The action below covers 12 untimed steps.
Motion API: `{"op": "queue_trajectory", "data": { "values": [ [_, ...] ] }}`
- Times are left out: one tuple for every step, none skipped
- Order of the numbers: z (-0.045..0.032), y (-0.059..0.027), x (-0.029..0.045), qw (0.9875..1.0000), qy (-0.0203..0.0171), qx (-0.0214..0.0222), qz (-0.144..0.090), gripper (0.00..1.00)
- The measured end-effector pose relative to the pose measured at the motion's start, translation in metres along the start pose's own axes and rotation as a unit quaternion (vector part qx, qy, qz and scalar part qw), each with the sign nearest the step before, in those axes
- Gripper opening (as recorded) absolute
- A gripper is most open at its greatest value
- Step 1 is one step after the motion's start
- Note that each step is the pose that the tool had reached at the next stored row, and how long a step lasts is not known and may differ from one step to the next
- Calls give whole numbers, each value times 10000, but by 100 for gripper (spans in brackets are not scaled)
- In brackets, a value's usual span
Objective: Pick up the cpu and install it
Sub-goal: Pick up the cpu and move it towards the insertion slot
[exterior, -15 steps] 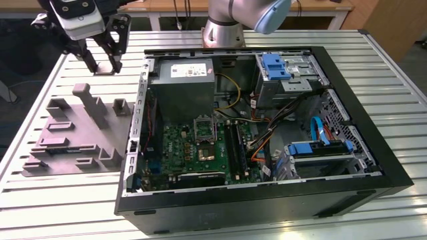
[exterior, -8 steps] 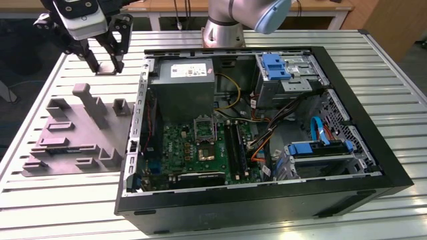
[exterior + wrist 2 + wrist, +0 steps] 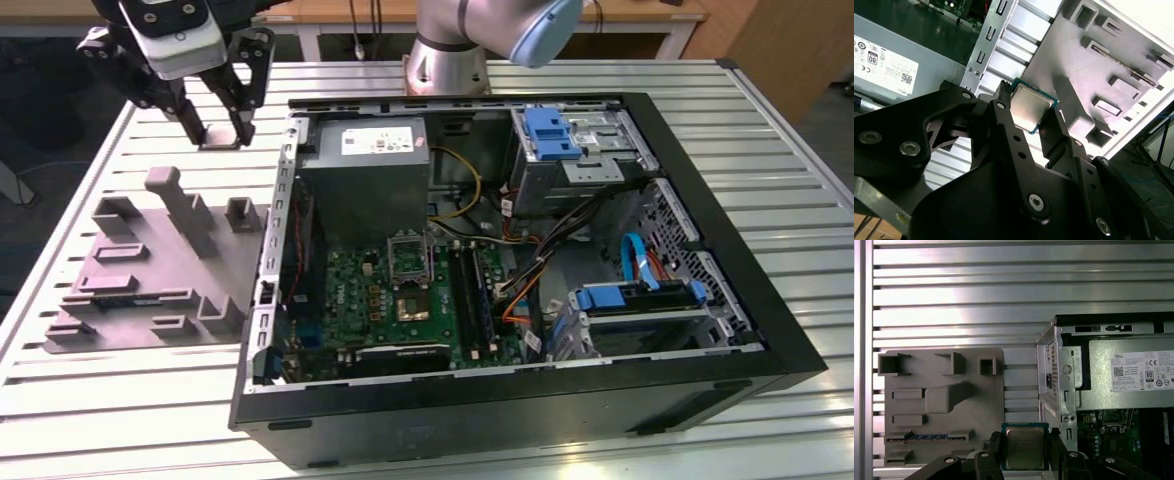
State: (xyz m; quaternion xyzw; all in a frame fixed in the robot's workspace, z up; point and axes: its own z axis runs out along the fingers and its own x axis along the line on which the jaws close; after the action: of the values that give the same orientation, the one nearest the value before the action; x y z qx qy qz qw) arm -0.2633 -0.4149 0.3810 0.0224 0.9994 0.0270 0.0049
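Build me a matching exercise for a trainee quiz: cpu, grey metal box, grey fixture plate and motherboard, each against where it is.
1. cpu
2. grey metal box
3. grey fixture plate
4. motherboard

A. lying on the slatted table, outside the case
B. green, low inside the case
C. clamped in the pincer
D. inside the case, white label on top

Pairs: 1-C, 2-D, 3-A, 4-B.

We see a grey moulded jig (image 3: pixel 147 275) near the claw (image 3: pixel 220 138) on the slatted table (image 3: pixel 787 230); open PC case (image 3: pixel 534 400) w/ grey PSU box (image 3: pixel 360 195) at the claw's other side.
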Motion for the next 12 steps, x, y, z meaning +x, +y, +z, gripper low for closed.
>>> {"op": "queue_trajectory", "data": {
  "values": [
    [0, 0, -11, 10000, 0, 0, 0, 47],
    [0, 1, -21, 10000, 0, 0, 0, 47],
    [0, 1, -31, 10000, 0, 0, 0, 47],
    [1, 2, -39, 10000, 0, 0, 0, 47],
    [1, 2, -47, 10000, 0, 0, 0, 47],
    [1, 2, -54, 10000, 0, 0, 0, 47],
    [1, 3, -61, 10000, 0, 0, 0, 47],
    [1, 3, -69, 10000, 0, 0, 0, 47],
    [1, 4, -78, 10000, 0, 0, 0, 47],
    [1, 4, -89, 10000, 0, 0, 0, 47],
    [1, 5, -103, 10000, 0, 0, 0, 47],
    [1, 5, -115, 10000, 0, 0, 0, 47]
  ]
}}
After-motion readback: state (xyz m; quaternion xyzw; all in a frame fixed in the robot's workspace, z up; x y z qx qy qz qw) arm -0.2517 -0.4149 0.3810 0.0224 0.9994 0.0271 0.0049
